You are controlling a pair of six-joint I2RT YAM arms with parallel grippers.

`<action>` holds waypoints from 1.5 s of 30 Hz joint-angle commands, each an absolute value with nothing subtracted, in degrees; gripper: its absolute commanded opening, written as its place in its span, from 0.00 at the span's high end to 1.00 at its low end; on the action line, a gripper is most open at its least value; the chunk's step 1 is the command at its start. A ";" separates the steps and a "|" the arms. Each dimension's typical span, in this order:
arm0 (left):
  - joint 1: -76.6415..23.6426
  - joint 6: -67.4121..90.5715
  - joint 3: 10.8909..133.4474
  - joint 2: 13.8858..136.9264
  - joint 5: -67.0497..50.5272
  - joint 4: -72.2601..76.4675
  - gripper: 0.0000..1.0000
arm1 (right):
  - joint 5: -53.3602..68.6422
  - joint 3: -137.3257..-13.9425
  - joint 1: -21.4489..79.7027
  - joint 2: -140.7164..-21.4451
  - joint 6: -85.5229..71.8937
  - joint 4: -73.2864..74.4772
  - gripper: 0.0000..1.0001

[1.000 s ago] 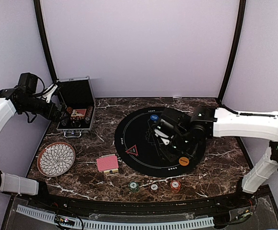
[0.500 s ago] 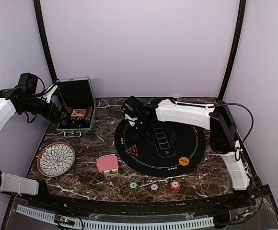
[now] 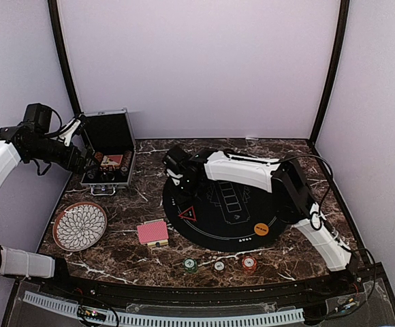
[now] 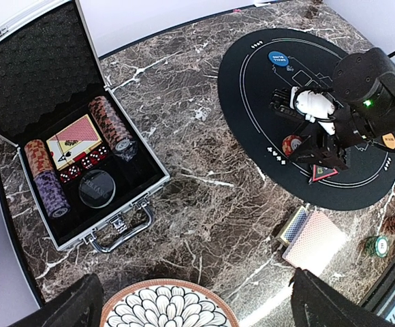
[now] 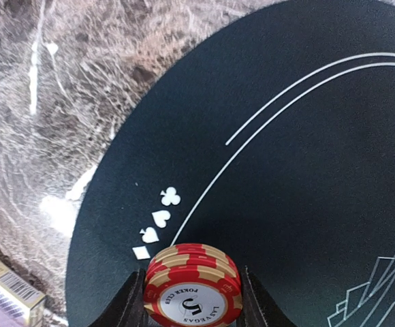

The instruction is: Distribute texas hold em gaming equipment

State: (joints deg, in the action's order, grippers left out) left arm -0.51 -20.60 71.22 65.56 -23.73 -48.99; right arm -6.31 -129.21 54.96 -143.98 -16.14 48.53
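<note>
The right gripper (image 3: 183,179) is clamped on a small stack of red striped-edge poker chips (image 5: 193,286). It holds them low at the left rim of the round black mat (image 3: 218,228), beside the mat's printed suit symbols. The left gripper (image 3: 87,163) hangs wide open and empty by the open silver metal case (image 3: 109,178) at the far left of the marble bench (image 3: 129,204). A red-backed card deck (image 3: 152,232) lies near the mat.
</note>
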 commanded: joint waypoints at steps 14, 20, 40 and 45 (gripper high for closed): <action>-0.18 -21.19 70.84 64.06 -25.83 -49.99 0.01 | -8.82 -133.80 54.54 -145.57 -15.07 47.55 0.47; -0.18 -21.12 70.93 64.07 -25.69 -50.18 0.01 | -9.72 -136.48 54.28 -143.21 -13.47 47.89 0.44; -0.18 -23.61 71.66 64.25 -25.39 -52.33 0.01 | -7.35 -71.36 62.78 -88.04 -23.25 52.18 0.15; -0.18 -23.16 72.52 64.92 -25.93 -52.63 0.01 | -4.60 -63.16 64.94 -82.27 -27.70 52.71 0.14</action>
State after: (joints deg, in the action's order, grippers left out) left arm -0.51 -22.35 71.22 65.52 -24.86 -50.76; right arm -6.92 -67.02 63.86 -85.86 -22.22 51.35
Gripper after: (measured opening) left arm 0.988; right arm 0.856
